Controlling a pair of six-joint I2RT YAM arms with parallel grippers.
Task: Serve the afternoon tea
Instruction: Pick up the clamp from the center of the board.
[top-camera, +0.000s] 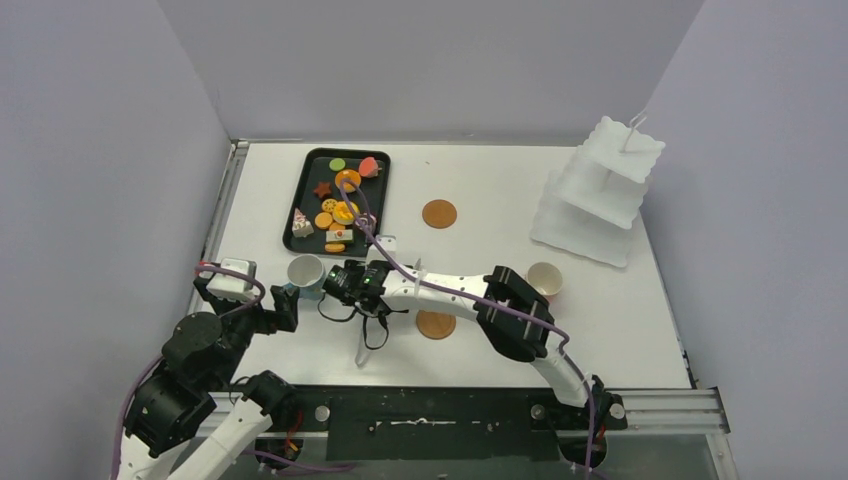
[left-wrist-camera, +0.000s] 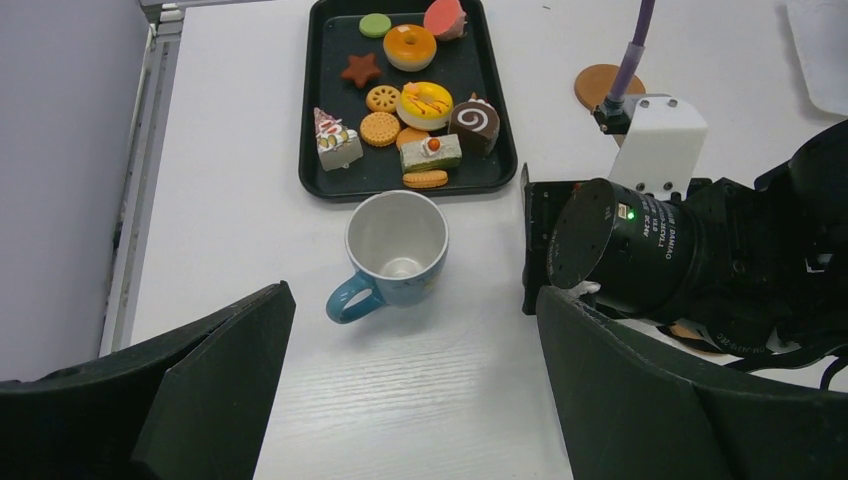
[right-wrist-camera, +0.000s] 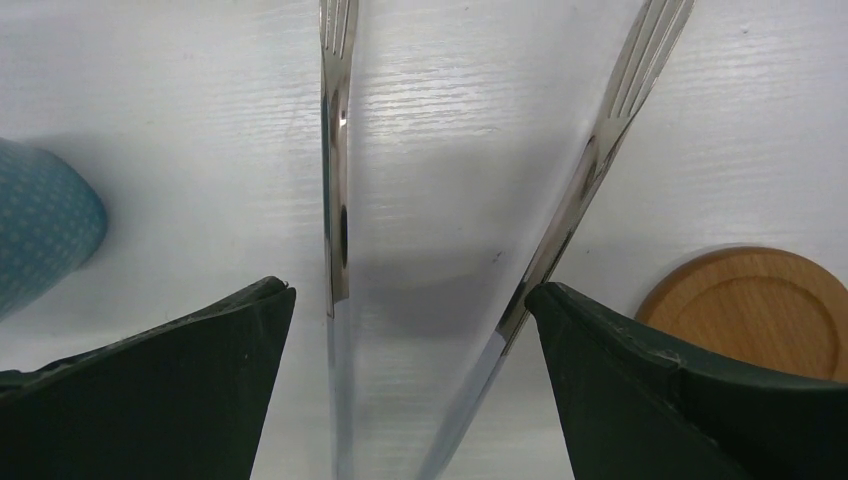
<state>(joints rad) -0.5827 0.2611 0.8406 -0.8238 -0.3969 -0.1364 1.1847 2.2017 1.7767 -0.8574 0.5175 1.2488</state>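
Note:
The toy pastries lie on the black tray (left-wrist-camera: 309, 120): an orange tart (left-wrist-camera: 410, 46), a chocolate swirl roll (left-wrist-camera: 473, 118), a cake slice (left-wrist-camera: 335, 140), cookies (left-wrist-camera: 380, 128) and a green disc (left-wrist-camera: 376, 24). The blue cup (left-wrist-camera: 396, 250) stands upright and empty just in front of the tray. The pink cup (top-camera: 545, 280) stands to the right. My left gripper (left-wrist-camera: 412, 290) is open and empty, a short way before the blue cup. My right gripper (right-wrist-camera: 410, 290) is open and points down over the metal tongs (right-wrist-camera: 335, 200), with a finger outside each tong arm; the right finger (right-wrist-camera: 600, 340) touches one.
My right wrist (left-wrist-camera: 640, 250) is close to the right of the blue cup. One wooden coaster (right-wrist-camera: 760, 310) lies beside the tongs, another (top-camera: 438, 213) right of the tray. A white tiered stand (top-camera: 600, 190) is at the far right. Walls enclose the table.

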